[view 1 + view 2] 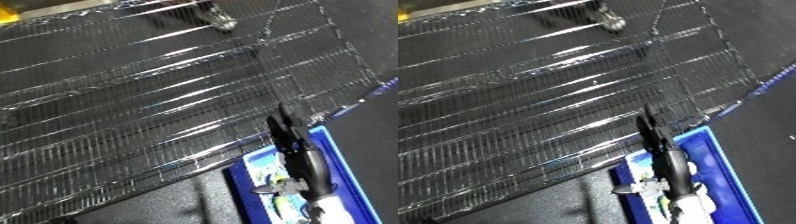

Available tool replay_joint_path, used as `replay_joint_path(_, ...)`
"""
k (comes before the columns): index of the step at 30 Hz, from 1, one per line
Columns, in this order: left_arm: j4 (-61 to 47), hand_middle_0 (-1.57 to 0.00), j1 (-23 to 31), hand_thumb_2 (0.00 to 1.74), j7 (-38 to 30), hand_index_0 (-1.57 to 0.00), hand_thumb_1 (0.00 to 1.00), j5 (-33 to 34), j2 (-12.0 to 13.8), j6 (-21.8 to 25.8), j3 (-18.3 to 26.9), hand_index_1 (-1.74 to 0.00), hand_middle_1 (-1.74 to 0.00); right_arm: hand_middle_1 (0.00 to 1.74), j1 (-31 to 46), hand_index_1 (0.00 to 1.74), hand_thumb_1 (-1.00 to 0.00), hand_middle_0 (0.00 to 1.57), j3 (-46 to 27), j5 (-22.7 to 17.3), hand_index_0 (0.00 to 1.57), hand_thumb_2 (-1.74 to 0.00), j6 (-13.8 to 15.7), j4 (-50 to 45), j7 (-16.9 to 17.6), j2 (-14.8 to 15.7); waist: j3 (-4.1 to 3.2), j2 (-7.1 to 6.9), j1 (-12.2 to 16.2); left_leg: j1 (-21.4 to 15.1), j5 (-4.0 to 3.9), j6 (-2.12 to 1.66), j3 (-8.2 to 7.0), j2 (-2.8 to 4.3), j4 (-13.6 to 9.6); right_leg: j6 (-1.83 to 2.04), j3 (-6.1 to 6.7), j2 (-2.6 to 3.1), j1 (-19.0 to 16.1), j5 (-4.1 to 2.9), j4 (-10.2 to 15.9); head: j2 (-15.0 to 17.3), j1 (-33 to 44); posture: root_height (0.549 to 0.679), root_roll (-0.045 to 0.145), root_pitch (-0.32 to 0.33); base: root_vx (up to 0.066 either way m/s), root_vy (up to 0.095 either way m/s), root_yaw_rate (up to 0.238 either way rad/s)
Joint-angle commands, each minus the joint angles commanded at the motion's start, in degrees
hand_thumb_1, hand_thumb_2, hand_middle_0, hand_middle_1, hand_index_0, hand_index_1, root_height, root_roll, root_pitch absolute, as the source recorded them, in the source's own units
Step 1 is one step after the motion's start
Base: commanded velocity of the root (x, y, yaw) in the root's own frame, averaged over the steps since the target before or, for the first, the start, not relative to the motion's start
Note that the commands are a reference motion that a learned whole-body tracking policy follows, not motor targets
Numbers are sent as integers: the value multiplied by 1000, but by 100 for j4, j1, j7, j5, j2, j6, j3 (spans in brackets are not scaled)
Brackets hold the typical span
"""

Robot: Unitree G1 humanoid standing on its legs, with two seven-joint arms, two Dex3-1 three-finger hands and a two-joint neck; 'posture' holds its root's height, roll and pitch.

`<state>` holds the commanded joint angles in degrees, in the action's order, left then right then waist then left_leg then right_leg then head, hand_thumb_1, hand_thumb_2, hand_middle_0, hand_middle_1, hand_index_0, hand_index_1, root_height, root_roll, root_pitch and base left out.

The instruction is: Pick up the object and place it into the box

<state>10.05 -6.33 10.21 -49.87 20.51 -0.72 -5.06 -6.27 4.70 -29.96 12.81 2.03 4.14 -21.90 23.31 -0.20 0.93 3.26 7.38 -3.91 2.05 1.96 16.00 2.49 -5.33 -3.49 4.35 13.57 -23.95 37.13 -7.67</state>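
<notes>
Object: the likeliest candidate is a small silvery thing at the far edge of the mesh; it is too blurred to name, and nothing touches it.
Right hand: the right hand comes in from the lower right, its fingers stretched straight and close together, released, with nothing seen between them.
Hand position: it hangs over the bin's near-left part, with the fingertips reaching past the rim toward the mesh.
Left hand: out of sight in both views.
Bin: the blue bin sits at the lower right, just beside the mesh edge; pale, coloured patches show on its floor under the wrist, and I cannot tell whether they are loose things or a print.
Mesh: the shiny wire mesh fills most of the view, sloping from lower left to upper right.
Dark surface: a dark surface lies below the mesh, left of the bin.
Step in hand: by my reading this is the reach, since the hand is empty and the silvery thing lies well apart from it, across the whole mesh.
Next move: it calls for a long reach forward and to the left over the mesh, fingers spread before arrival, then closing round the thing.
Caution: the thing is small and the wires are open, so a low approach could catch the fingertips.
</notes>
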Motion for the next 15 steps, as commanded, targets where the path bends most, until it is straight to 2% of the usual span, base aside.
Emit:
replay_joint_path(4, 64, -1570, 7, 1740, -24, -1570, 1000, -45, -24, 24, 44, -1740, -1740, 0, -53, 0, 0, 0, 94, 45, 0, 0, -46, 41, -7, 53, -25, -63, -134, -18, -90, -41, 61, 8, -70, -5, -93, 27, -126, 15, 60, 15, 401, 673, 57, -65, 35, -33, 180)
replay_joint_path(8, 121, -1570, 15, 1740, -26, -1570, 1000, -51, -42, 1, 82, -1740, -1740, 0, -70, 0, 0, 0, 153, 42, 0, 0, -118, 83, 2, 71, -39, -128, -250, 21, -130, -71, 108, 17, -36, -22, -171, 44, -215, 49, 43, 109, 593, 673, 57, -75, 48, -26, 155)
replay_joint_path(15, 142, -1570, 47, 1740, -25, -1570, 1000, 14, -38, -44, 63, -1740, -1740, 0, -102, 0, 0, 0, 242, 10, 0, 0, -160, 153, 107, 67, 37, -186, -374, 135, -178, -101, 182, 19, 124, -37, -238, 38, -272, 77, -67, 281, 657, 672, 58, -92, 46, -5, 100)
